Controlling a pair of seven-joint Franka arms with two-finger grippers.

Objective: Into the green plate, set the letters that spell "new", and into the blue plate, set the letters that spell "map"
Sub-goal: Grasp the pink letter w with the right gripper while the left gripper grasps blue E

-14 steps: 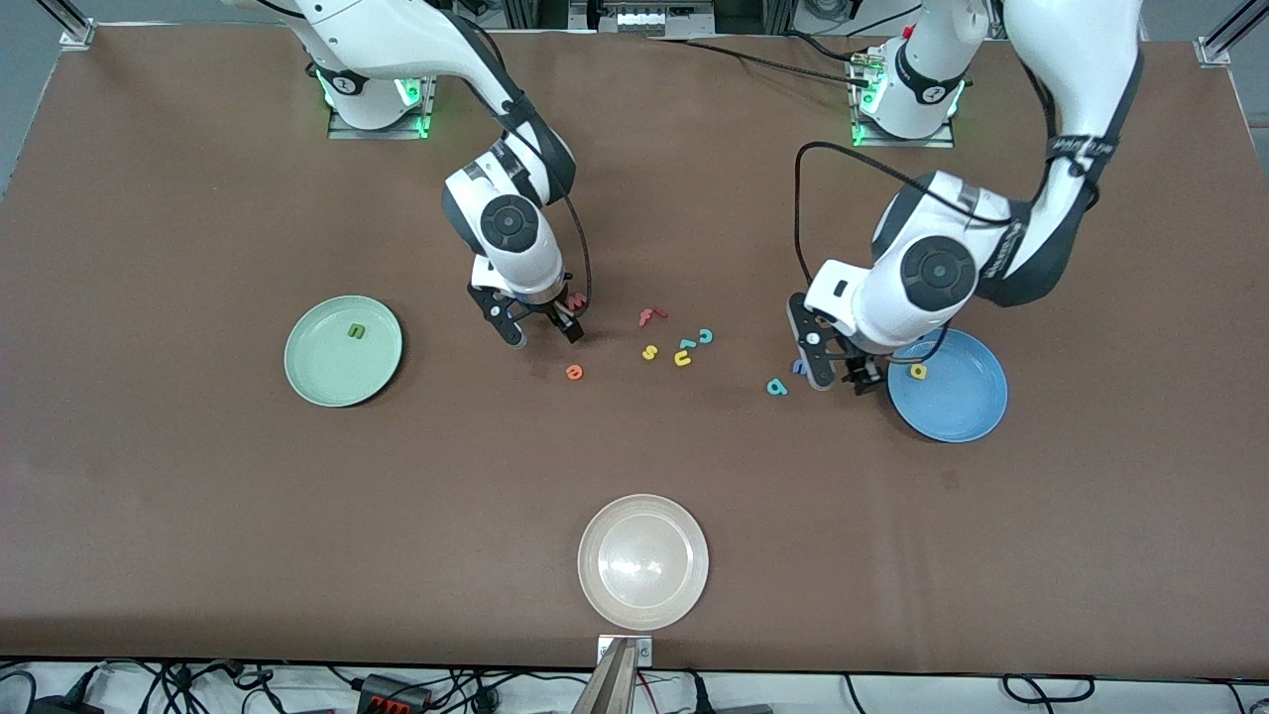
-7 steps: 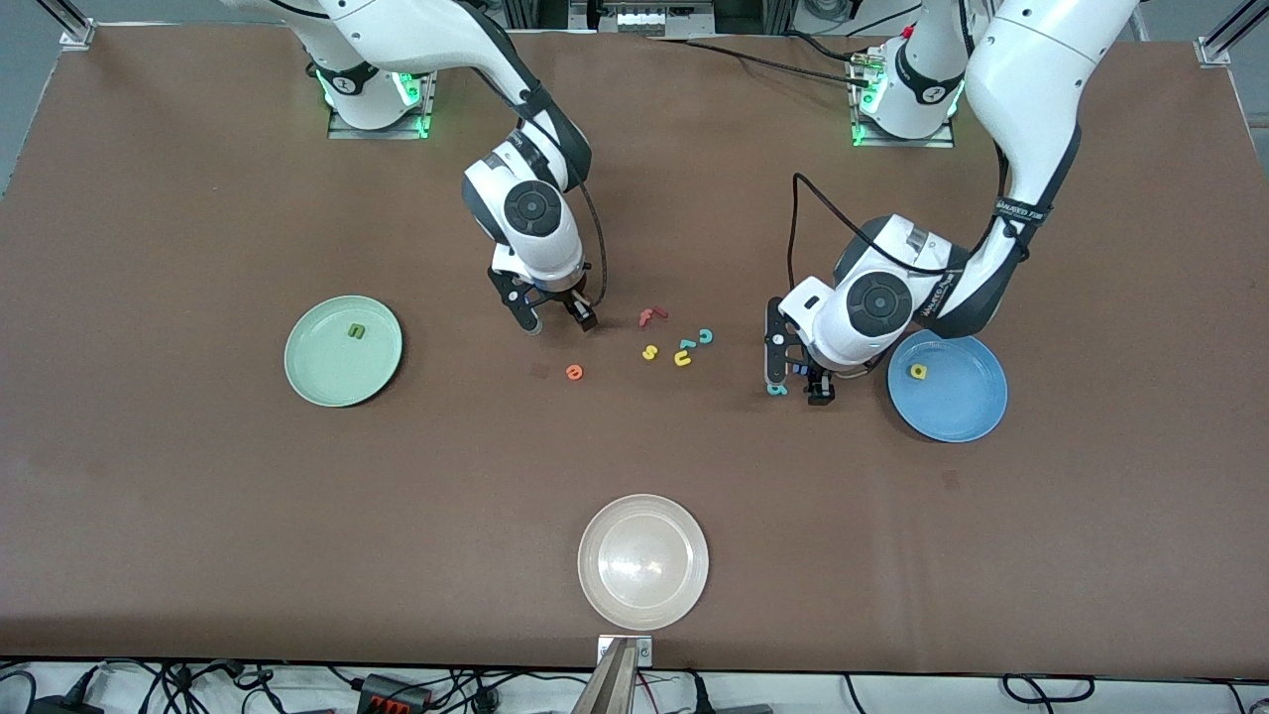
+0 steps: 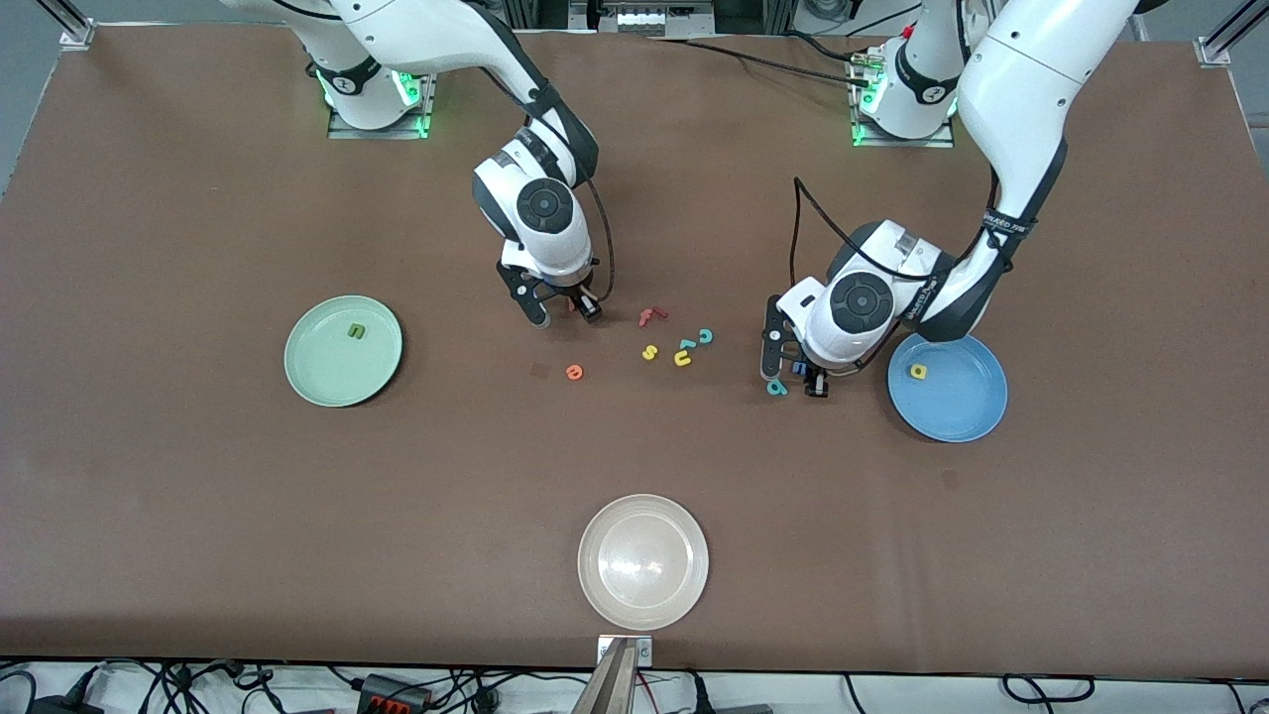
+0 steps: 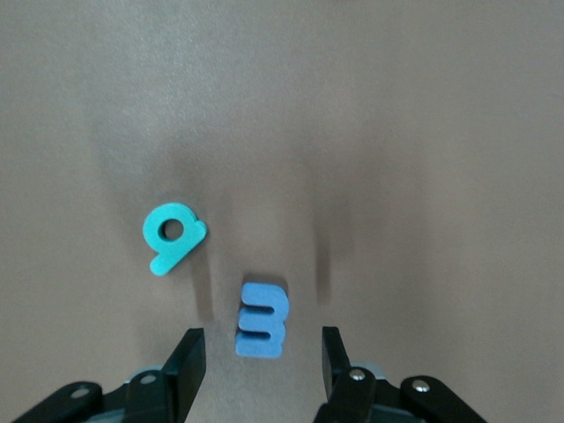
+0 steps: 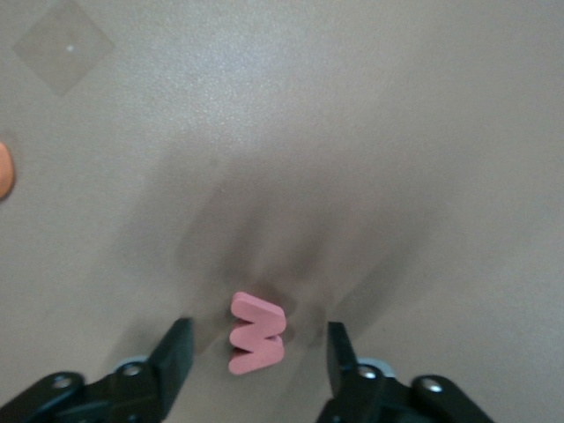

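My left gripper (image 3: 793, 375) is low over the table beside the blue plate (image 3: 957, 405), open. The blue m (image 4: 263, 319) lies flat between its fingers with a gap on each side. The teal p (image 4: 172, 234) lies just beside it, outside the jaws. The yellow a (image 3: 918, 372) lies in the blue plate. My right gripper (image 3: 563, 313) is open and low around the salmon w (image 5: 256, 333), which touches neither finger. The orange e (image 3: 574, 372) lies nearer the front camera than the w. The dark green n (image 3: 356, 331) lies in the green plate (image 3: 319, 369).
Between the two grippers lie a red f (image 3: 651, 316), a yellow s (image 3: 649, 352), a yellow u (image 3: 682, 358) and a teal c (image 3: 705, 336). A white-beige plate (image 3: 605, 595) stands near the table's front edge.
The left gripper moved from the blue plate's edge toward the table's middle and now straddles the m. The right gripper shifted to straddle the w. Both pairs of jaws have narrowed.
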